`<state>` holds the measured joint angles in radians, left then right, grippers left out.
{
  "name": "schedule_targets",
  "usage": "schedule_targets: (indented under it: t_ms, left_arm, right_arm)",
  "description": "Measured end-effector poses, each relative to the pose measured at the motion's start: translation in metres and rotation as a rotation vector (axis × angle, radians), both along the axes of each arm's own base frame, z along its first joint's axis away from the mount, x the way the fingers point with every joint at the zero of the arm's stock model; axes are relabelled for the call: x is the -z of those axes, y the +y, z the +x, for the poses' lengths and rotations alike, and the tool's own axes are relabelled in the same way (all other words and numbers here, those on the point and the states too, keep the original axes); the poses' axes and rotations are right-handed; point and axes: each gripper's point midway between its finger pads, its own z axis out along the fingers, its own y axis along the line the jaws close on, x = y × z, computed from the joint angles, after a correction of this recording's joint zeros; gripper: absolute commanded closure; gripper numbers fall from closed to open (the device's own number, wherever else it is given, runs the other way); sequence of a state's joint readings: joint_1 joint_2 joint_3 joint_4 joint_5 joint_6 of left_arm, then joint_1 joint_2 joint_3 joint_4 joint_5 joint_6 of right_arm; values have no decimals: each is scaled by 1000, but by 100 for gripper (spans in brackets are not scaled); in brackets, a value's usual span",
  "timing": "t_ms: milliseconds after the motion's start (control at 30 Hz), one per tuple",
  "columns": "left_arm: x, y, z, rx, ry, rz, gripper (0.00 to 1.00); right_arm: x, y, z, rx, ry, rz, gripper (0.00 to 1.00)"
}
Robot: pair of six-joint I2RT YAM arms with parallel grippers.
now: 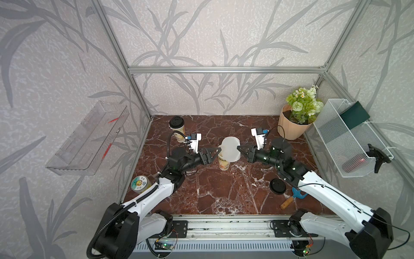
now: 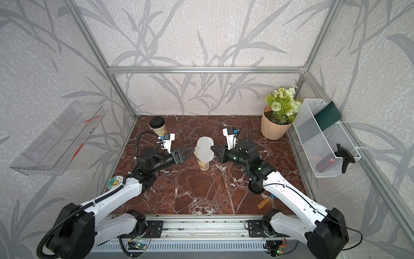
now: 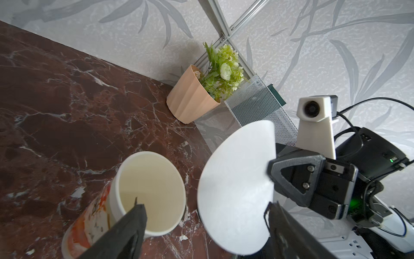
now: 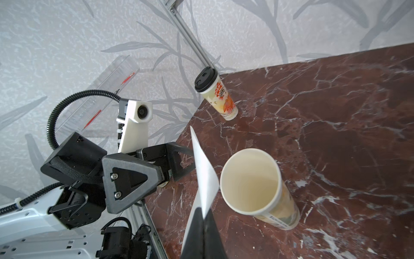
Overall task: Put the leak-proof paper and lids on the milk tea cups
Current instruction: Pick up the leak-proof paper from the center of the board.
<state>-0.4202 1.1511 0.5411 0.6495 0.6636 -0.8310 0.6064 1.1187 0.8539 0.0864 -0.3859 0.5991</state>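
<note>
An open milk tea cup (image 1: 224, 163) (image 2: 203, 165) (image 3: 147, 190) (image 4: 253, 181) stands mid-table, its cream inside empty. My right gripper (image 1: 239, 148) (image 4: 202, 212) is shut on the edge of a leak-proof paper (image 1: 230, 149) (image 2: 204, 147) (image 3: 235, 183) (image 4: 203, 170). It holds the whitish disc tilted just above the cup's mouth. My left gripper (image 1: 216, 153) (image 3: 202, 207) is open on the cup's other side. One of its fingers is at the cup's rim and one at the disc's edge. A second milk tea cup (image 1: 177, 131) (image 4: 216, 95) stands at the back left under a black lid.
A loose black lid (image 1: 277, 185) and a wooden-handled blue tool (image 1: 293, 197) lie front right. A peach flower pot (image 1: 291, 129) stands back right beside a white wire basket (image 1: 349, 139). A round tin (image 1: 141, 183) sits inside the left frame.
</note>
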Motion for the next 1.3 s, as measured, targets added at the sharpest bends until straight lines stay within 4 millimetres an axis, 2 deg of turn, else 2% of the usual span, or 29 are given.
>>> schedule_targets:
  t_ms: [100, 267, 400, 500, 533, 600, 667, 833, 900, 1033, 1133, 1300]
  left_arm:
    - [-4, -7, 0, 23, -7, -15, 27]
    - [-3, -10, -1, 40, -3, -15, 34]
    - [-3, -10, -1, 44, -4, -15, 56]
    - [-4, -11, -2, 46, -8, -15, 90]
    - [-4, -10, -2, 43, -7, -16, 93]
    - [-5, -9, -1, 36, -9, -14, 93]
    - [-5, -8, -2, 29, -7, -8, 99]
    - [-4, -7, 3, 9, 11, 22, 100]
    - [-6, -9, 7, 5, 22, 33, 100]
    - [-14, -18, 21, 12, 36, 47, 100]
    - [-11, -26, 31, 22, 67, 63, 100]
    - [-1, -41, 46, 54, 135, 82, 100]
  right_arm:
    - [5, 10, 1, -31, 32, 23, 100]
    - [-6, 14, 1, -48, 16, 70, 100]
    - [-11, 17, 2, -60, 1, 90, 100]
    - [-6, 19, 5, -62, 9, 85, 100]
    - [-3, 20, 6, -62, 14, 81, 100]
    - [1, 21, 8, -59, 20, 73, 100]
    - [3, 20, 10, -53, 24, 67, 100]
    - [10, 10, 18, -7, 9, 26, 58]
    - [13, -1, 24, 37, 0, 5, 47]
    - [22, -27, 27, 131, -11, -42, 38]
    - [23, -44, 28, 191, -28, -70, 35]
    - [26, -49, 31, 219, -38, -94, 32]
